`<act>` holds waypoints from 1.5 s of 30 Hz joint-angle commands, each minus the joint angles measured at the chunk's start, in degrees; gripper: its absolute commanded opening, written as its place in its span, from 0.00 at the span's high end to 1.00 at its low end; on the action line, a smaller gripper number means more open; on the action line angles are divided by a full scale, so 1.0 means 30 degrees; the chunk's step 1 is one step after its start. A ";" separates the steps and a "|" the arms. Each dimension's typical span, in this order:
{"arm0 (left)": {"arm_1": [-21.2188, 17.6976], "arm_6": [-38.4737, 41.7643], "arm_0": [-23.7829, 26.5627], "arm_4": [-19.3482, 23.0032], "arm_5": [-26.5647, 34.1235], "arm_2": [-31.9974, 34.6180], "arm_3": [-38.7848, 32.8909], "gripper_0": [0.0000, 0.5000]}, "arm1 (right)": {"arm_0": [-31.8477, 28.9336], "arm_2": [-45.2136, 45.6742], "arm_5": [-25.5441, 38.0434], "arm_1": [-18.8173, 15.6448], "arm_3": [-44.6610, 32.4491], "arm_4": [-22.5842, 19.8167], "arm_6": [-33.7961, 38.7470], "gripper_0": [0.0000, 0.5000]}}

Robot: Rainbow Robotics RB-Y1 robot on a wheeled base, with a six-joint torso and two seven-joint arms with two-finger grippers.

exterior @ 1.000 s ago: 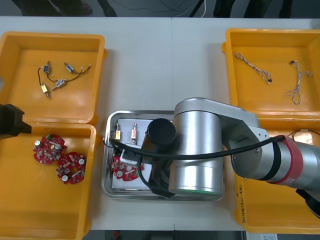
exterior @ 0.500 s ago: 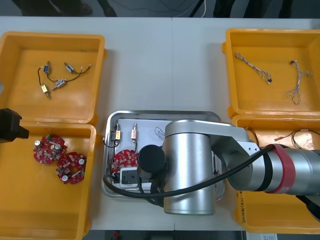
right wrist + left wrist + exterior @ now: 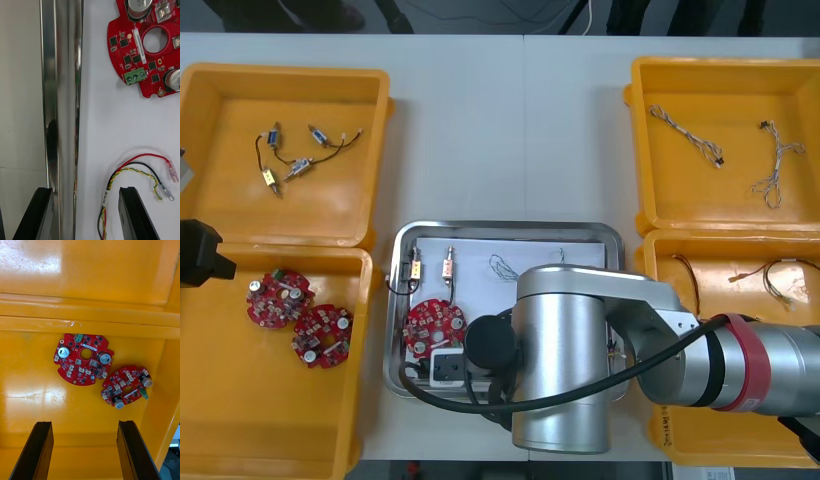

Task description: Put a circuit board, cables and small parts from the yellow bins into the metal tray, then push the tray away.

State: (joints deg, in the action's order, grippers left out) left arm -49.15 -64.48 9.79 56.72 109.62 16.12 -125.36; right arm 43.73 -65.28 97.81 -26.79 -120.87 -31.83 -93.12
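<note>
Right wrist view: right claw set astride the rim of the metal tray

The claw is seen spread, with nothing pinched. One finger is placed outside the tray over the table, the other inside over the white lining, so that the shiny rim runs between them. A red and yellow cable lies just beside the inner finger, and a circuit board is seen beyond it. In the front view small metal parts are also found in the tray, and the right arm is laid across its near side.

Loading is judged done, and the push is taken to be the step in hand. A firm bearing on the rim is called for next. A straight shove toward the table's far edge would then be needed, with the cable kept clear of the finger.

The left claw is spread and idle above two more boards in a yellow bin.
</note>
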 commanded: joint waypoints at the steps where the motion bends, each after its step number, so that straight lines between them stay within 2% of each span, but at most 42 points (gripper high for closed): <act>1: -0.0903 -0.1272 -0.0423 0.0136 0.0126 0.0632 -0.0548 0.00 | -0.0544 -0.0799 0.0091 0.0434 0.0126 0.0883 0.0221 0.00; 14: -0.0903 -0.1272 -0.0423 0.0136 0.0126 0.0632 -0.0548 0.00 | -0.0866 -0.1443 0.0120 0.0903 0.0184 0.1088 0.0748 0.00; 27: -0.0903 -0.1272 -0.0423 0.0136 0.0126 0.0632 -0.0548 0.00 | -0.0866 -0.1619 0.0091 0.1987 0.1796 0.1586 0.1100 0.00; 37: -0.0903 -0.1272 -0.0423 0.0136 0.0126 0.0632 -0.0548 0.00 | -0.0866 -0.1707 -0.0055 0.1870 0.1825 0.1703 0.1217 0.00; 45: -0.0903 -0.1272 -0.0423 0.0136 0.0126 0.0632 -0.0548 0.00 | -0.0895 -0.2058 -0.0231 0.1840 0.1854 0.2319 0.1364 0.00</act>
State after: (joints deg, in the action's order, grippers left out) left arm -49.25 -64.48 9.79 56.72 109.62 16.13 -125.43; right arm 41.66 -70.21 97.73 -22.40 -114.68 -25.34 -91.94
